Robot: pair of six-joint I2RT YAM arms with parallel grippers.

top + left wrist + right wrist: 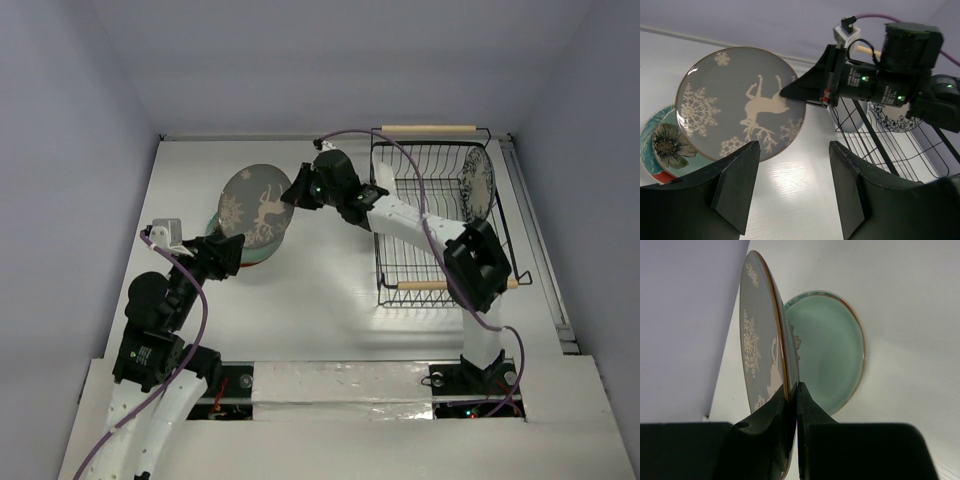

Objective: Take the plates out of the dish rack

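My right gripper (pixel 296 192) is shut on the rim of a grey plate (pixel 256 205) with a white reindeer and snowflakes. It holds the plate tilted on edge above a stack of plates left of the dish rack (pixel 430 165). In the right wrist view the fingers (pixel 805 410) pinch the grey plate (pixel 757 340) over a teal-green plate (pixel 832 352). My left gripper (pixel 794 150) is open and empty, just in front of the stack. A white-and-blue floral plate (pixel 478 185) stands upright in the rack.
The left wrist view shows a teal flowered plate (pixel 667 145) on a teal-and-red plate (pixel 647 150) under the grey plate (pixel 735 100). A pale rounded thing (pixel 850 120) sits at the rack's back left part, partly hidden by the right arm. Walls close in at the back and sides.
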